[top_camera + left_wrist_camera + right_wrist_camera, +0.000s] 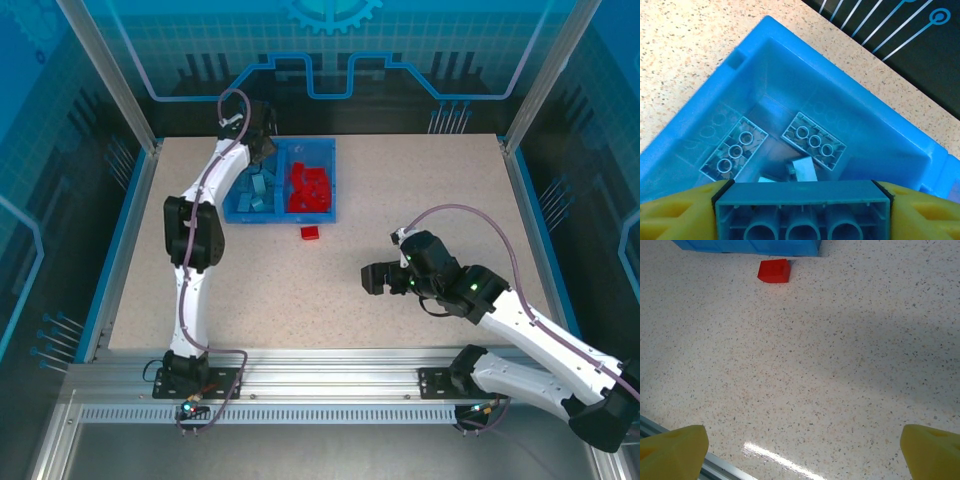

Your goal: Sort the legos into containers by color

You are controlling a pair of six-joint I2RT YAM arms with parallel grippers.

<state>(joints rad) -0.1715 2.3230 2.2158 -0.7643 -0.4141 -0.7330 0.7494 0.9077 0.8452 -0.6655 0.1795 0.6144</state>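
Left hand (802,222) is pinching a light blue lego (801,194) between its yellow fingers (675,212) and is hanging over the far corner of the blue bin (840,85). Below it, other light blue legos (735,150) are lying loose in the left compartment (229,195). Across the centre divider, red legos (312,188) are piling up in the right compartment (333,185). One lone red lego (310,233) is sitting on the speckled surface (420,180), just outside the bin's near wall. Right hand (378,278) is hovering well apart from it with its fingers (672,450) spread wide and gripping nothing; bare surface is lying between them.
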